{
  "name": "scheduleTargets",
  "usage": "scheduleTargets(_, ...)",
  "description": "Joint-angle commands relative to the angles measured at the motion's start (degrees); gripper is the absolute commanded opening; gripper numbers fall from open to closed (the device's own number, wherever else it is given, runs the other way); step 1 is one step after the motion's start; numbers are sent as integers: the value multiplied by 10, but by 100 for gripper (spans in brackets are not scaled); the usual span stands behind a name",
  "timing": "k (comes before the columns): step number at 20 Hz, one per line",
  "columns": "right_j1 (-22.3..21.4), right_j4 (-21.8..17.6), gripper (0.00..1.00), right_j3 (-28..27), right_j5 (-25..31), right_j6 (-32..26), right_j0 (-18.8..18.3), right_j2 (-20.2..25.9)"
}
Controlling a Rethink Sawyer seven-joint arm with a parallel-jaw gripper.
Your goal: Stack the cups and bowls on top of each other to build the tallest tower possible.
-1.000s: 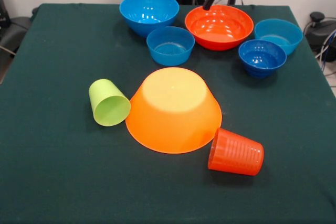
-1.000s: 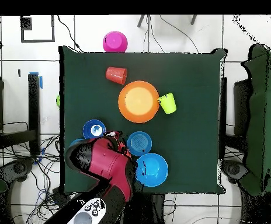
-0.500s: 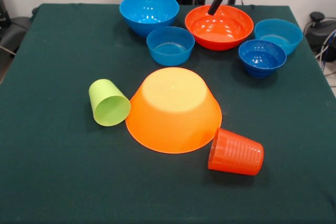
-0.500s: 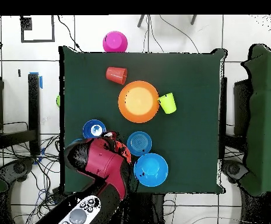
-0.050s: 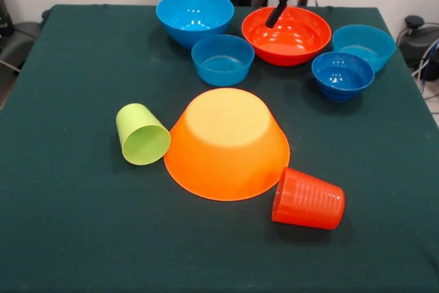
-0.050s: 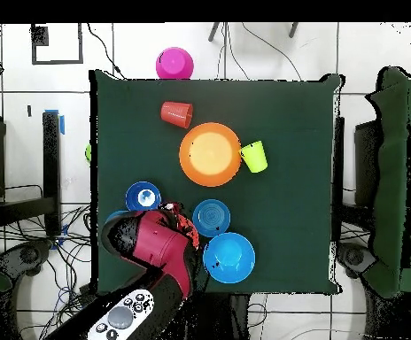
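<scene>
The large light-orange bowl point(image 5: 226, 142) lies upside down mid-table, with nothing on it. A lime green cup point(image 5: 142, 134) rests on its side against the bowl's left rim. A ribbed orange cup point(image 5: 308, 199) lies on its side at the bowl's front right. At the back stand a red-orange bowl point(image 5: 286, 34), a medium blue bowl point(image 5: 195, 15) and three small blue bowls point(image 5: 222, 58), point(image 5: 342, 73), point(image 5: 363, 44), all upright. My gripper point(image 5: 274, 14) hangs over the red-orange bowl's back rim. In the overhead view the arm point(image 6: 156, 248) covers that bowl.
A pink bowl point(image 6: 174, 64) sits upside down just beyond the table's edge in the overhead view. A bit of lime green point(image 6: 89, 152) shows at the table's left side. Cables and chairs surround the table point(image 5: 68, 224).
The gripper has dipped a little lower over the red-orange bowl, and the arm's head has shifted. No cup or bowl has moved.
</scene>
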Motion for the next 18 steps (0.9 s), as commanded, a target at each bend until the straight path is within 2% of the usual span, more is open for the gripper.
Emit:
scheduleTargets(1,26,21,100,-35,26,113,-1,65)
scheduleTargets(9,34,28,100,-42,30,116,4,61)
scheduleTargets(12,43,56,100,-39,13,151,7,67)
scheduleTargets(18,40,100,100,-32,-8,165,8,88)
